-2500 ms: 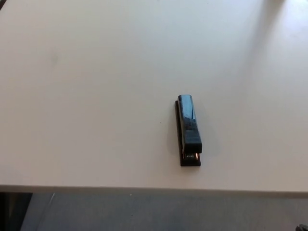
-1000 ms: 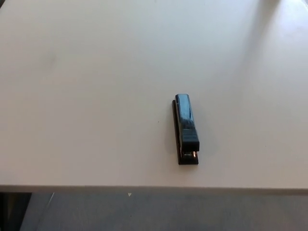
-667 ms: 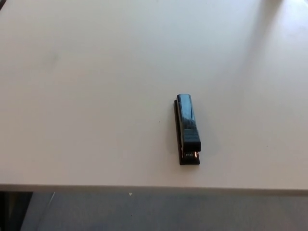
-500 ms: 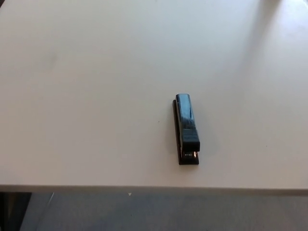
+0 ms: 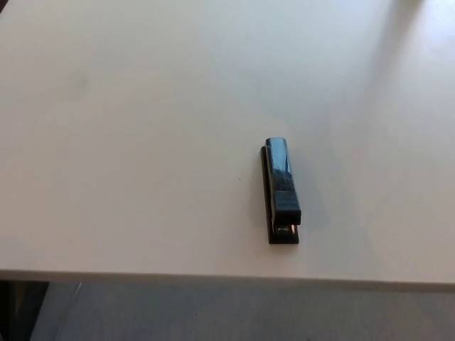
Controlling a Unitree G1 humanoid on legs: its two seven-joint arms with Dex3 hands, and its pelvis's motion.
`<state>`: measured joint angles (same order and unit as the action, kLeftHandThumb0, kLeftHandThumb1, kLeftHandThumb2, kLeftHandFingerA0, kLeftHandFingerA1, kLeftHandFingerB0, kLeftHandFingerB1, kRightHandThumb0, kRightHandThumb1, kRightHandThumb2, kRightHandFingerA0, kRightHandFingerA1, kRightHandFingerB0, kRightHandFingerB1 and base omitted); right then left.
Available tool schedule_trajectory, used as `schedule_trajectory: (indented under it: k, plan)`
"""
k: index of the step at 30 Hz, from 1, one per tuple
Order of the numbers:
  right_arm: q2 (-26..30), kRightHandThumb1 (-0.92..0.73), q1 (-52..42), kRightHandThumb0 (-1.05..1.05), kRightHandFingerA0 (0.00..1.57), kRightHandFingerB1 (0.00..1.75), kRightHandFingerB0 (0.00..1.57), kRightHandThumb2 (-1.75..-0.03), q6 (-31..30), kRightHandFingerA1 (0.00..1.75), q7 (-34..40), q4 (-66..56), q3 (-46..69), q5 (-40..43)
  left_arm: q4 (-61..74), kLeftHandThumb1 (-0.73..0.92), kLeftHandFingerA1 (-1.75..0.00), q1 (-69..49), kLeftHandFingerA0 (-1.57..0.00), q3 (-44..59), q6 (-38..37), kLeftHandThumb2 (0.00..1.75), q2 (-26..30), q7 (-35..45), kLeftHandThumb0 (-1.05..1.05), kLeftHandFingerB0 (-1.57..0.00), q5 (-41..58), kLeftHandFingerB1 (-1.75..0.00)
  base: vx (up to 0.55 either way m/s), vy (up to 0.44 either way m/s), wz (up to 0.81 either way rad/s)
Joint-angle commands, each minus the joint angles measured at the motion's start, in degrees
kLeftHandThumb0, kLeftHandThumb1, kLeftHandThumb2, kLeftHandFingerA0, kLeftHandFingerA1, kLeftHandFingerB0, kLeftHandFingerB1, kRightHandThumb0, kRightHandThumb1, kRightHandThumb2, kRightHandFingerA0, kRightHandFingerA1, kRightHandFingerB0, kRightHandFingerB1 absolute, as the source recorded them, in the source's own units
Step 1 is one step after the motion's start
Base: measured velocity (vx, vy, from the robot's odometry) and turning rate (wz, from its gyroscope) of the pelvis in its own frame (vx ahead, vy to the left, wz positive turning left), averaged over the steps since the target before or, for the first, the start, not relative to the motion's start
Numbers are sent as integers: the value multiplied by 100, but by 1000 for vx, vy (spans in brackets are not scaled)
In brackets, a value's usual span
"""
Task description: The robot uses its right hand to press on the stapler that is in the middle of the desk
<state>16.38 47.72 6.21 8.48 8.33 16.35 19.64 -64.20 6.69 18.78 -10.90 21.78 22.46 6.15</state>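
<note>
Stapler untouched, no hand in view

The black stapler (image 5: pixel 281 190) lies lengthwise on the white desk (image 5: pixel 142 142) near its front edge. Neither hand shows, so their state is unknowable; the right must first reach in above the stapler's top.

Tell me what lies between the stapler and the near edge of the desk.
Nothing. In the head view, the stretch of desk between the stapler and the near edge is bare white surface. Neither hand is in view.

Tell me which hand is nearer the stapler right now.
Neither can be judged: no hand shows in the head view. The stapler lies alone on the white desk, near its front edge, untouched.
</note>
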Motion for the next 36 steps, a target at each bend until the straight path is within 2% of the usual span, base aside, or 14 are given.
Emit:
schedule_trajectory:
  k: [1,6,7,9,10,12,16,20,22,25,30,34,35,36]
  plan:
    - [-1168,-76,-320,-6,128,109,73,-80,-126,96,109,-45,-1164,-648,-87,92,-11,23,0,-66,-165,90,185,26,-45,0,-11,-10,0,0,0]
    - [-1668,-80,-134,-12,132,110,72,-66,22,92,368,972,-1554,-1135,-116,92,-12,33,0,-47,-190,89,177,13,-45,0,34,-10,0,0,0]
    - [-1830,-80,-110,-15,130,101,76,-64,-61,95,397,1123,-1569,-1066,-116,92,-10,41,0,-25,-156,89,173,48,-45,0,69,-9,0,0,0]
    - [-2075,-77,-73,-9,126,102,75,-73,103,98,409,1541,-1668,-1157,-126,87,-15,44,0,-5,-146,102,166,75,-58,0,99,-15,0,0,0]
    - [-2184,-75,-47,-10,127,111,72,-82,192,103,454,1761,-1695,-1209,-117,88,-16,38,0,-13,-138,103,187,72,-59,0,85,-15,0,0,0]
    - [-2399,-78,-16,-12,127,124,69,-78,368,111,559,2197,-1694,-1286,-113,88,-16,38,0,-34,-188,103,180,79,-59,0,64,-15,0,0,0]
    - [-2705,-74,-65,-10,128,113,74,-84,544,109,496,2800,-1656,-1295,-104,87,-18,42,0,-34,-165,102,180,46,-56,0,62,-17,0,0,0]
    - [-2876,-79,-135,-14,128,100,77,-73,659,105,696,3336,-1665,-1485,-96,88,-17,44,0,-63,-215,103,190,32,-58,0,33,-16,0,0,0]
    - [-2931,-83,-110,-16,127,113,70,-68,764,105,765,3651,-1642,-1550,-99,88,-16,60,0,-41,-155,103,209,56,-58,0,64,-15,0,0,0]
    - [-2995,-81,-128,-13,120,130,66,-77,874,123,704,4118,-1582,-1524,-141,88,-15,95,0,-41,-143,102,226,37,-59,0,50,-14,0,0,0]
    - [-3095,-68,-176,-11,126,116,75,-94,1145,113,588,4745,-1494,-1494,-123,88,-17,106,0,-45,-118,102,215,12,-57,0,52,-16,0,0,0]
    - [-3131,-69,-298,-13,126,111,76,-90,1243,110,710,4966,-1646,-1740,-105,86,-20,110,0,-39,-111,102,201,-34,-56,0,54,-19,0,0,0]
    - [-3148,-68,-336,-14,126,108,78,-90,1299,110,682,5018,-1632,-1715,-96,92,-14,103,0,-43,-127,89,197,-54,-44,0,46,-13,0,0,0]
    - [-3188,-70,-395,-13,125,110,79,-89,1347,112,567,5063,-1552,-1591,-100,92,-14,98,0,-42,-141,89,206,-36,-44,0,47,-13,0,0,0]
